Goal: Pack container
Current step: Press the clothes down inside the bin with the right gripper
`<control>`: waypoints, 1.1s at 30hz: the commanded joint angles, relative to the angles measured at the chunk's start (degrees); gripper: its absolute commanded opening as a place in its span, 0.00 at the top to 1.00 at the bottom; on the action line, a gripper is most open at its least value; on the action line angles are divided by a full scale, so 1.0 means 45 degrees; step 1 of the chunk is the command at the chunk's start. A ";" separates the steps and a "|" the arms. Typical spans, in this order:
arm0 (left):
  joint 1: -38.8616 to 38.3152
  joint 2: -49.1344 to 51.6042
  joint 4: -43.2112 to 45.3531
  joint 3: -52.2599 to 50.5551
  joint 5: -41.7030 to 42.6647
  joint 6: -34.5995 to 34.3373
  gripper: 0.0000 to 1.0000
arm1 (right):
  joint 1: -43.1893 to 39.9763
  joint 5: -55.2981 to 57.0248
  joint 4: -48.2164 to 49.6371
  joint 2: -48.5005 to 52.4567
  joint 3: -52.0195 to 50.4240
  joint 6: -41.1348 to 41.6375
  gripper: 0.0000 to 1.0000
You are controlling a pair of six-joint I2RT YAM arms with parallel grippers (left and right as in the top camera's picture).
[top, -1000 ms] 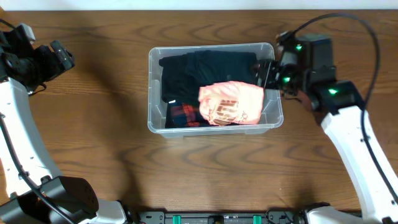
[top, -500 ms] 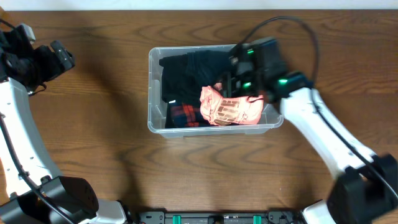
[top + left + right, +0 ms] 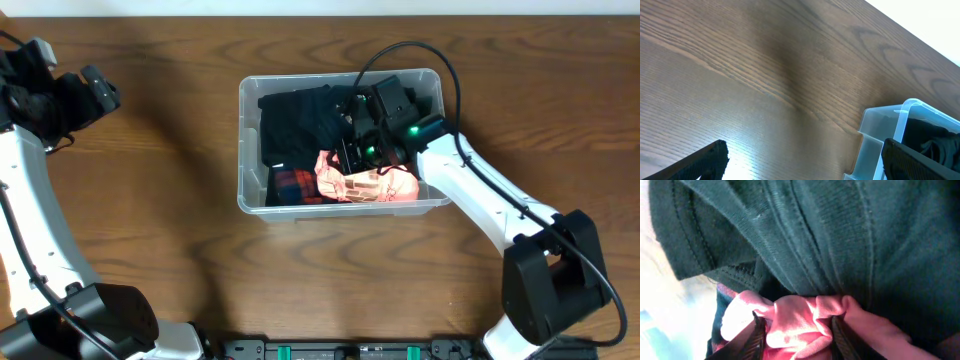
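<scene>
The clear plastic container sits mid-table, holding dark clothes, a red plaid piece and a pink printed garment. My right gripper reaches down inside the container. In the right wrist view its fingers are partly open around a bunched fold of the pink garment, with dark green cloth just beyond. My left gripper is open and empty, held over bare table at the far left; the container's corner shows in its view.
The wooden table surrounds the container on all sides. The left arm stays at the far left edge. The right arm's cable loops over the container's back right corner.
My right arm has swung left from the container's right rim into the container and come down, fingers partly open, to the pink garment, which is now bunched. The left arm has not moved.
</scene>
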 commanded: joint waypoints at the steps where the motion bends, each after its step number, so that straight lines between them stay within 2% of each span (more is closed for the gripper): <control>1: 0.0044 -0.0005 -0.0015 -0.0024 -0.0029 -0.0073 0.02 | -0.0078 0.0539 -0.0180 -0.1190 0.0457 -0.0607 0.50; 4: 0.0044 -0.0005 -0.0015 -0.0024 -0.0029 -0.0073 0.02 | -0.0131 0.0568 0.0180 -0.2521 0.1025 -0.1268 0.36; 6: 0.0044 -0.0005 -0.0015 -0.0024 -0.0029 -0.0073 0.02 | -0.0136 0.0845 0.0831 -0.3181 0.1112 -0.1326 0.30; 12: 0.0044 -0.0005 -0.0015 -0.0024 -0.0029 -0.0073 0.02 | -0.0136 0.2399 0.2841 -0.3123 0.0952 -0.1370 0.25; 19: 0.0044 -0.0005 -0.0015 -0.0024 -0.0029 -0.0073 0.02 | 0.0121 0.2404 0.4459 -0.0214 0.0894 -0.1350 0.25; 24: 0.0044 -0.0005 -0.0015 -0.0024 -0.0029 -0.0073 0.02 | 0.0583 0.2263 0.4770 0.2147 0.0894 -0.1360 0.25; 27: 0.0044 -0.0005 -0.0015 -0.0024 -0.0029 -0.0073 0.02 | 0.0758 0.2249 0.4629 0.3084 0.0894 -0.1360 0.18; 33: 0.0044 -0.0005 -0.0015 -0.0024 -0.0029 -0.0073 0.02 | 0.0840 0.2249 0.3682 0.2613 0.0918 -0.1467 0.19</control>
